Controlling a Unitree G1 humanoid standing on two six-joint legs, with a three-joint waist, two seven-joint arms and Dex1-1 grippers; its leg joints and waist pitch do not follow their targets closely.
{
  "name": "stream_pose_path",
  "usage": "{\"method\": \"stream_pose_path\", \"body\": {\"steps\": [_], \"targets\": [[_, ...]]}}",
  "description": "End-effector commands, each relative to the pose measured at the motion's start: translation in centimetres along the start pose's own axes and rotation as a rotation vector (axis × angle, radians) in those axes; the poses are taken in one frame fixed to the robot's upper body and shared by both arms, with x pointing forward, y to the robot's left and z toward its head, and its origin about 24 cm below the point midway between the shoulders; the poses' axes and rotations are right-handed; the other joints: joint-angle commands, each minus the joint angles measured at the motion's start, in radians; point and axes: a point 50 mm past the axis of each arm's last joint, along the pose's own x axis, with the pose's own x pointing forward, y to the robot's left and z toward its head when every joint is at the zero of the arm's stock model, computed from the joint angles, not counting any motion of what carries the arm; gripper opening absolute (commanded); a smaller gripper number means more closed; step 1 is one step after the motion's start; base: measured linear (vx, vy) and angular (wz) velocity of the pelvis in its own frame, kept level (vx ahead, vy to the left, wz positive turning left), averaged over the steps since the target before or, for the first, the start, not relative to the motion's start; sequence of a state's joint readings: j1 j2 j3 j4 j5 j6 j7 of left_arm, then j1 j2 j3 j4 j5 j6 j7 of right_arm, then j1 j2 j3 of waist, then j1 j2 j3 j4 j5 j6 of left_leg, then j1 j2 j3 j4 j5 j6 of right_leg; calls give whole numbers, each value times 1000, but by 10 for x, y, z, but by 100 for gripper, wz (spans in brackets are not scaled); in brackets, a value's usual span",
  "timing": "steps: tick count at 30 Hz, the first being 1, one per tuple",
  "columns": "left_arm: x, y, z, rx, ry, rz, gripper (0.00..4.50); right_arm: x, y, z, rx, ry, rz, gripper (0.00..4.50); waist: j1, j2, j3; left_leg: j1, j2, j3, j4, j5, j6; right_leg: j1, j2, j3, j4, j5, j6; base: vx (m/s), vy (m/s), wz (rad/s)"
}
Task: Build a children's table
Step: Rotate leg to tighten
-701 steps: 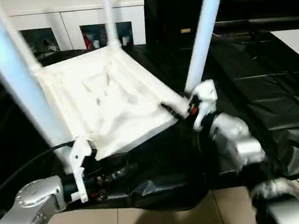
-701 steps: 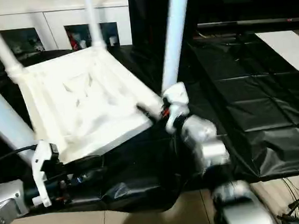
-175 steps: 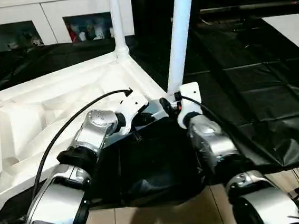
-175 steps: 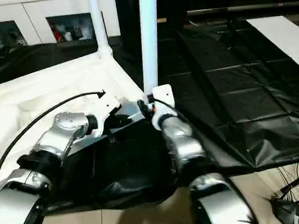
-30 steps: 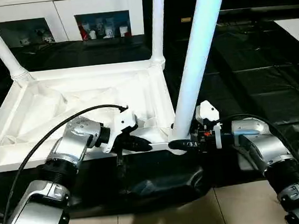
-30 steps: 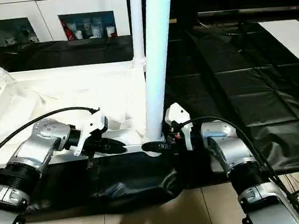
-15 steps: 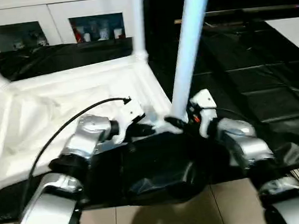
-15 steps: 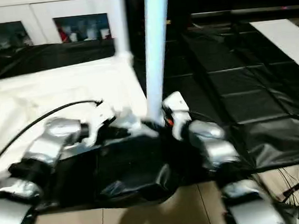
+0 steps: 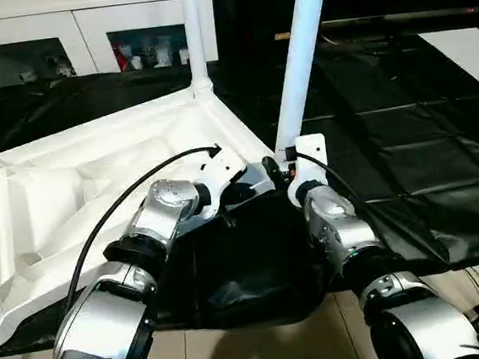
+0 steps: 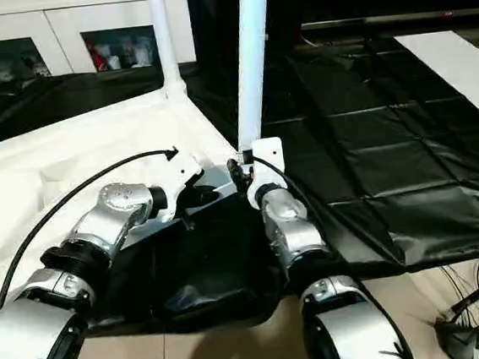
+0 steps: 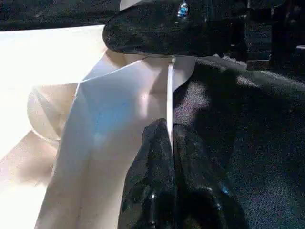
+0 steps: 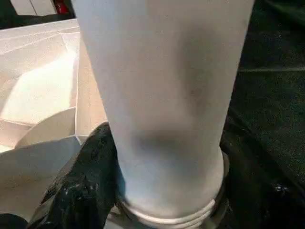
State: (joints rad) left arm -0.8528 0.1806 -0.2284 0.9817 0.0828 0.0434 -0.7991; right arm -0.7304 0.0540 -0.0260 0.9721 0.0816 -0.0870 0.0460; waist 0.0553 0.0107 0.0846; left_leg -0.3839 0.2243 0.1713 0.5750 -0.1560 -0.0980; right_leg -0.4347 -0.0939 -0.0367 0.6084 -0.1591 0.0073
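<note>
Lying upside down, the children's table [image 9: 97,193] presents its sockets; left gripper [image 9: 242,192] pinches its rim steady, right gripper [image 9: 274,166] clasps the near leg [image 9: 300,59] for seating

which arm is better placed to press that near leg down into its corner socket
Right. The right pincer is shut on the near leg just above its socket, as the right wrist view shows. The left pincer is pinching the tabletop's thin rim, steadying it.
</note>
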Motion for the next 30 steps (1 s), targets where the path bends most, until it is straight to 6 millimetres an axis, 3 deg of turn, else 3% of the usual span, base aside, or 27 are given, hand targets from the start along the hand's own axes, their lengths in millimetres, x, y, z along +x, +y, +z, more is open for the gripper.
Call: {"method": "stream_pose_path", "body": {"steps": [1,2,3,7,9,13,16,19,20,21,22,25,26,30], "targets": [[2,3,0,-24,-20,65,0,-3,26,-23,8,90,74,269,0,3,-63,14,-19,12,-76,-390,-9,44,-21,16,-95,-400,-159,0,0,0],[1,3,0,-22,-18,61,0,-3,26,-22,14,79,74,269,-1,3,-63,13,-19,11,-76,-395,-9,45,-20,15,-95,-407,-157,0,0,0],[1,3,-1,-20,-17,58,0,-3,25,-20,21,64,76,325,-1,4,-62,14,-18,10,-77,-400,-9,44,-21,15,-97,-417,-153,0,0,0],[-1,3,-2,-7,-19,30,0,-1,19,-10,-18,12,86,348,-2,2,-64,10,-17,10,-79,-388,-5,46,-20,15,-95,-400,-156,0,0,0],[-3,3,-3,-1,-20,19,0,-1,15,-5,-70,-5,116,385,-2,-1,-65,11,-17,12,-77,-376,-3,46,-20,17,-93,-377,-164,0,0,0],[-10,4,-6,17,-33,-35,0,-6,-3,10,-196,-65,311,385,1,-5,-67,6,-16,14,-74,-338,20,55,-20,17,-88,-314,-181,0,0,0],[-11,4,-7,18,-33,-44,0,-8,-5,11,-217,-71,342,385,2,-7,-71,2,-17,17,-69,-288,36,61,-21,18,-81,-248,-203,0,0,0],[-17,2,-10,42,-41,-117,0,-20,-17,15,-288,-79,515,385,8,-8,-72,3,-16,19,-64,-243,60,66,-21,18,-78,-207,-219,0,0,0],[-25,0,-15,58,-32,-202,0,-34,-29,18,-332,-72,668,385,13,-9,-74,1,-16,18,-63,-221,77,74,-19,17,-75,-167,-222,0,0,0],[-26,0,-16,59,-30,-209,0,-35,-30,18,-335,-72,682,385,13,-9,-74,1,-16,18,-63,-221,77,74,-19,17,-75,-167,-222,0,0,0],[-31,-1,-17,70,-31,-268,0,-44,-36,20,-340,-57,768,385,16,-8,-73,1,-13,19,-61,-205,95,74,-15,15,-70,-120,-244,0,0,0],[-41,-4,-18,63,-33,-370,0,-56,-44,21,-349,-30,867,385,18,-4,-76,3,-8,19,-60,-200,98,73,-16,14,-63,-91,-272,0,0,0],[-43,-5,-19,62,-31,-397,0,-59,-46,21,-353,-23,893,385,19,-2,-76,6,-4,19,-60,-199,101,71,-15,14,-58,-60,-296,0,0,0],[-52,-9,-20,59,-9,-488,0,-69,-52,19,-371,16,977,385,26,2,-74,12,-1,21,-62,-243,90,66,-18,16,-62,-101,-302,0,0,0]]}}
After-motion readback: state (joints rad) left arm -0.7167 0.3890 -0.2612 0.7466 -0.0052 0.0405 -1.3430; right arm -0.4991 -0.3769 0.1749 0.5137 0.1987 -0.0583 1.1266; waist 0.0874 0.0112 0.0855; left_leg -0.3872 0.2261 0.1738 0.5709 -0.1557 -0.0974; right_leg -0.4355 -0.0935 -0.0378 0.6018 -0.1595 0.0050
